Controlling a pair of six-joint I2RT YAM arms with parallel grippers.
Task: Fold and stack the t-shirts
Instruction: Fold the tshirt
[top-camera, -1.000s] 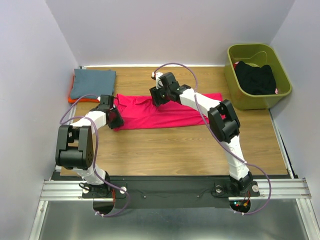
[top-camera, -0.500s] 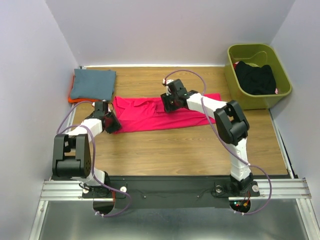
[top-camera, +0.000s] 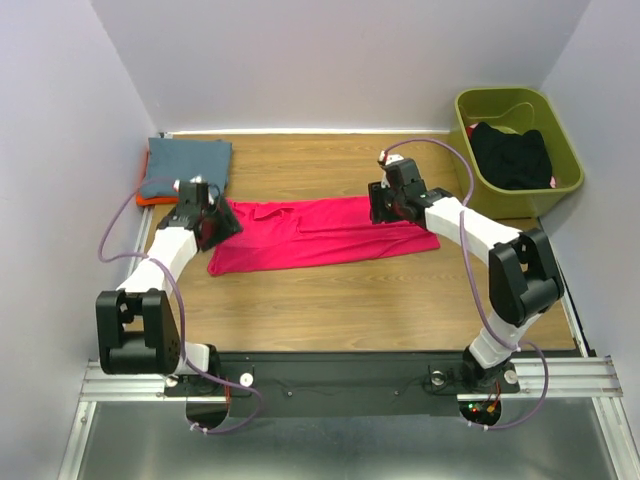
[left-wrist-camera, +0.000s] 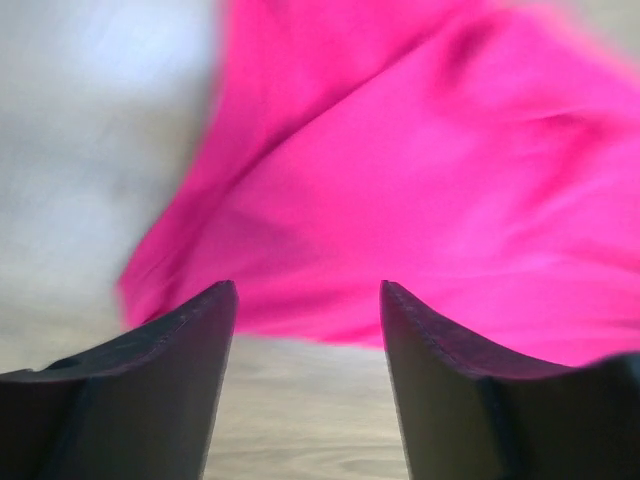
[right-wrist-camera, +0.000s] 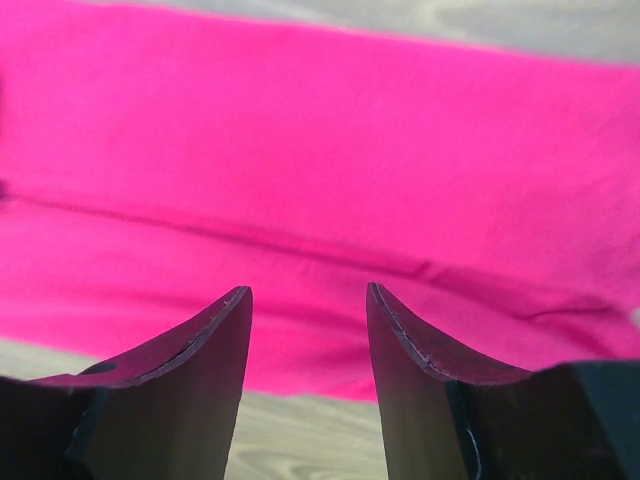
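Sprawling soft magenta t-shirt (top-camera: 320, 235), long, creased

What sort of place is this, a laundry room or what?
Probably a robot test cell, not a home: plain white walls box in a wooden table, and two robot arms stand bolted to a metal rail near a magenta t-shirt.

Soft, even light from above leaves only faint shadows on the table (top-camera: 330, 295). The overhead picture is sharp. From my left wrist the pink shirt (left-wrist-camera: 420, 180) is smeared with motion blur; from my right wrist it looks crisper.
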